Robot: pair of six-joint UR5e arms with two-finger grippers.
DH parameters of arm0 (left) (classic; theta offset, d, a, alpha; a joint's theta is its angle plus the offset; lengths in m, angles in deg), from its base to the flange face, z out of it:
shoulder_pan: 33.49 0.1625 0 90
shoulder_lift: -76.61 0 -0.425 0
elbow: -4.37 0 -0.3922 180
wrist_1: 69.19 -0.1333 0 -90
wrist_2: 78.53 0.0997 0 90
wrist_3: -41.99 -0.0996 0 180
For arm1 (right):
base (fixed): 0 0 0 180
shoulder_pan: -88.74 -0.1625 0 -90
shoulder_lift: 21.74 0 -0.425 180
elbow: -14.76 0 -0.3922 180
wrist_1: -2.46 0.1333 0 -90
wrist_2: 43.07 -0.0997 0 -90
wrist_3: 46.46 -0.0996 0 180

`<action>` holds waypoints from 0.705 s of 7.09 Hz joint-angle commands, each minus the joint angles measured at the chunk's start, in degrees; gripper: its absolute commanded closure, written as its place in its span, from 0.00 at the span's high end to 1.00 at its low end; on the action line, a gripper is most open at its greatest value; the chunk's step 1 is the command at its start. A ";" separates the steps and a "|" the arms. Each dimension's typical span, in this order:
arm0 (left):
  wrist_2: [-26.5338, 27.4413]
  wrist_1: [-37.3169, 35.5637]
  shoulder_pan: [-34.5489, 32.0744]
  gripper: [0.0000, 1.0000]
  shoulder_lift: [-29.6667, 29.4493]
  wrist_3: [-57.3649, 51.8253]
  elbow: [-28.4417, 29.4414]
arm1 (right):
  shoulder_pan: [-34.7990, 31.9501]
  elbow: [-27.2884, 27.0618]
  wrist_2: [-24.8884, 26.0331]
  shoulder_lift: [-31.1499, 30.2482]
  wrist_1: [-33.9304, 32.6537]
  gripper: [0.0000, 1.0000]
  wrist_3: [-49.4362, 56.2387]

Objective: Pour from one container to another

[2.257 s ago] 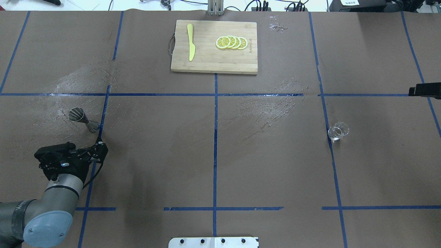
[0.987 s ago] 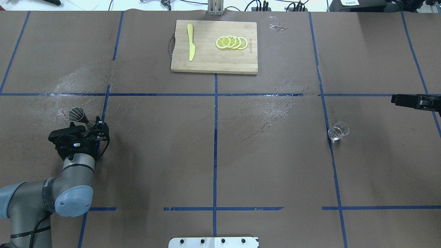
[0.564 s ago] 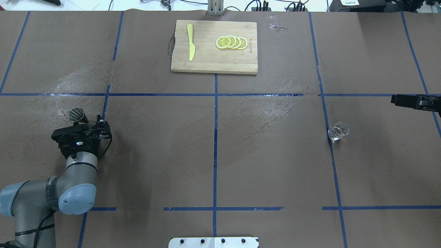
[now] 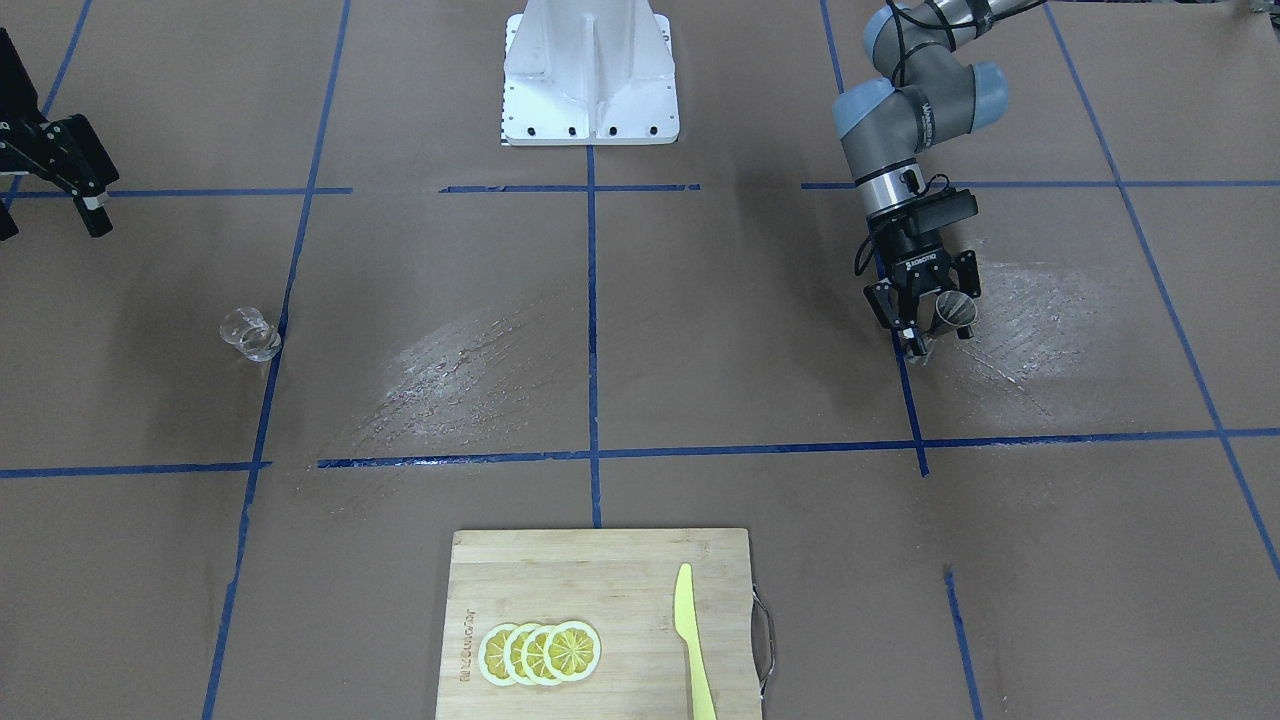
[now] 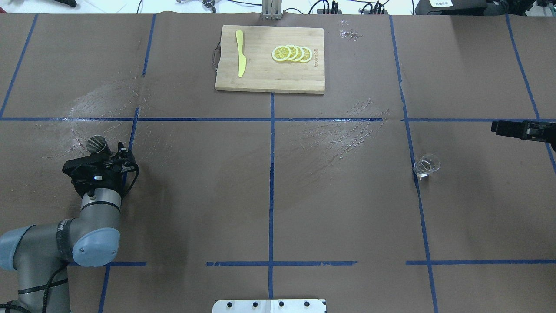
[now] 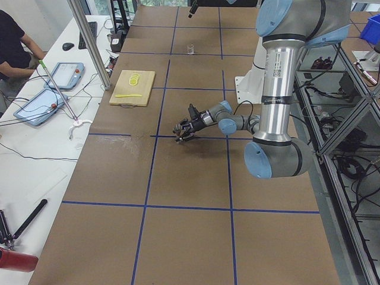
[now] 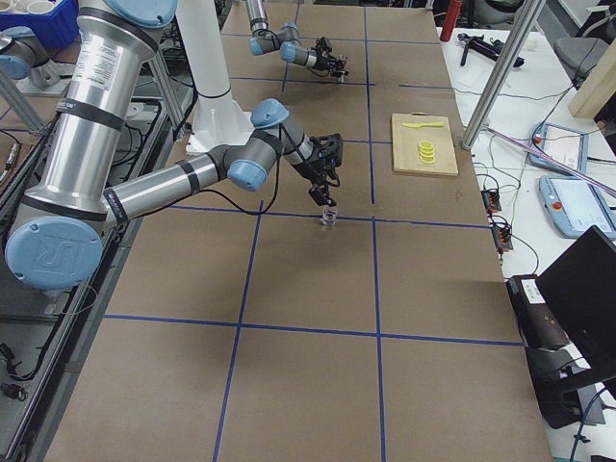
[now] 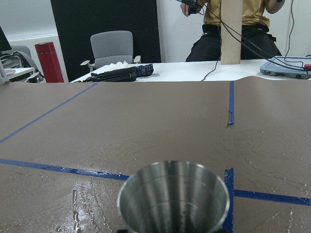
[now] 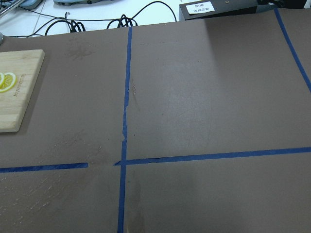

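Left arm: we record it stretched low over the surface, with the wrist nearly level. The fingers of the left gripper are spread to either side of the jigger. We cannot tell whether they touch it.

Jigger: it stands upright, mouth up, on the robot's left.

Right arm: it is raised, with the wrist angled downward. The right gripper hangs above the surface with its fingers wide apart.

Glass cup: it stands upright just beside a blue tape line on the robot's right. It is well apart from the jigger and not touching the right gripper.
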 commanded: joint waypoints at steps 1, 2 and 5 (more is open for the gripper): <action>-0.07 1.75 -0.05 0.37 -0.03 0.10 0.83 | 0.02 0.01 0.00 0.02 0.00 1.00 0.03; 0.02 4.46 -0.05 0.00 -0.03 0.27 3.36 | 0.02 0.01 0.00 -0.07 0.00 1.00 0.12; 0.02 7.03 -0.93 0.00 1.02 -8.64 -4.83 | 0.02 0.01 0.00 -0.07 0.00 1.00 0.12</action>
